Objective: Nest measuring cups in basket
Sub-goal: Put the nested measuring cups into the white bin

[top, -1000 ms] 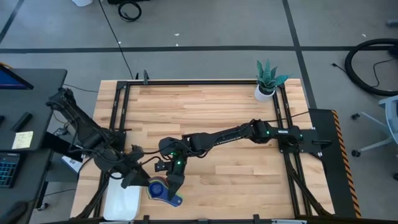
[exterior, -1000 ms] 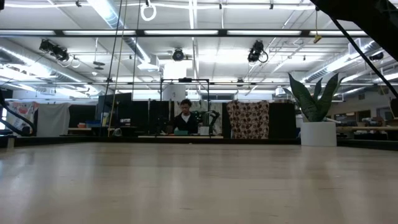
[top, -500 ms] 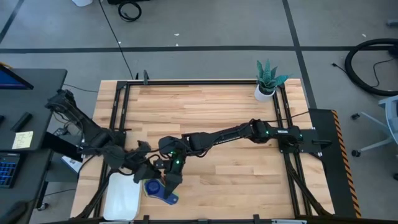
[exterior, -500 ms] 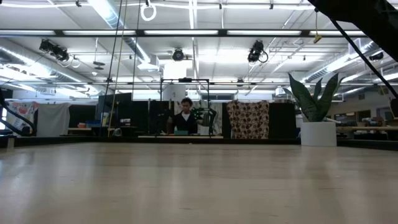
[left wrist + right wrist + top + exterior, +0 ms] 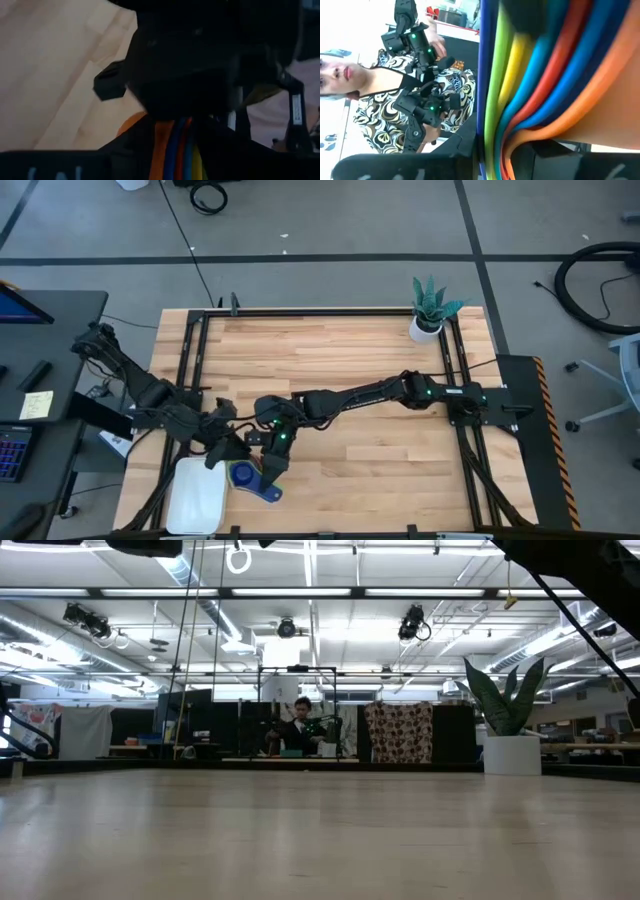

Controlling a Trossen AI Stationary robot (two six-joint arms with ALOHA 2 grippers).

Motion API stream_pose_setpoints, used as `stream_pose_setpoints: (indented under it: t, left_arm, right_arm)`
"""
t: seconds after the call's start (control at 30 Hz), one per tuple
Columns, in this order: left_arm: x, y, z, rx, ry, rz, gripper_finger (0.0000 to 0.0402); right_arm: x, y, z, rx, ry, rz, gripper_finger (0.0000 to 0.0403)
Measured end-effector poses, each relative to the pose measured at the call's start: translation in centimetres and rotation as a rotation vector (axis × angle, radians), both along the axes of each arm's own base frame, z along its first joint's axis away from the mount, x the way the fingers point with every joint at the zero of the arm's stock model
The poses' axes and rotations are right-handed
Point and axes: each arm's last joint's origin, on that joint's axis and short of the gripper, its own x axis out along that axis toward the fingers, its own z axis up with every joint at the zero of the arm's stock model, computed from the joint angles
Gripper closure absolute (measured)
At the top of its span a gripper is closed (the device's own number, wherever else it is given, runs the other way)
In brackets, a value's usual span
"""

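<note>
Cups: your nested cups (image 5: 246,477) are held up above the tabletop's (image 5: 340,350) front edge, just right of the basket (image 5: 196,492), dark blue handle pointing right

Right gripper (image 5: 268,472): you have its jaws closed on the stacked handles (image 5: 545,75), colours fanned out in its wrist view

Left gripper (image 5: 228,452): just beside the cups at their left; you cannot tell how its jaws stand

Basket: front left corner, white, apart from the plant (image 5: 430,308) at the far right
</note>
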Motion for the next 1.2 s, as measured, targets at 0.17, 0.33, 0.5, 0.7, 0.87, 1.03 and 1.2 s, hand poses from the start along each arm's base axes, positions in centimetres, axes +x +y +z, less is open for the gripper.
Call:
stream_pose_setpoints:
  t: [0.17, 0.33, 0.5, 0.7, 0.87, 1.03, 1.2]
  left_arm:
    - [-1.0, 0.7, 0.2, 0.017, 0.015, -0.045, 0.0261]
    - [-2.2, 1.4, 0.5, 0.002, 0.039, -0.098, 0.0261]
    - [-3.5, 2.5, 0.0, 0.043, 0.114, -0.118, 0.0261]
    - [-4.7, 3.5, 0.0, 0.052, 0.149, -0.12, 0.0261]
    - [-5.3, 3.8, 0.3, 0.033, 0.135, -0.145, 0.0261]
    - [-5.6, 4.0, 0.5, 0.01, 0.13, -0.173, 0.0261]
    - [-5.7, 3.9, 0.6, -0.014, 0.142, -0.233, 0.0261]
  right_arm:
    - [-0.1, 0.2, 0.0, 0.002, 0.005, 0.004, 0.0326]
    - [-0.1, 0.4, 0.0, 0.009, 0.018, 0.004, 0.0326]
    - [-0.3, 0.8, 0.3, 0.019, -0.004, 0.044, 0.0326]
    - [-0.6, 0.9, 0.5, 0.049, -0.005, 0.153, 0.0326]
    - [-0.8, 1.0, 0.4, 0.067, 0.007, 0.219, 0.0326]
    - [-1.1, 0.8, 0.1, 0.068, 0.015, 0.268, 0.0326]
    - [-1.3, 0.7, -0.1, 0.076, -0.007, 0.323, 0.0326]
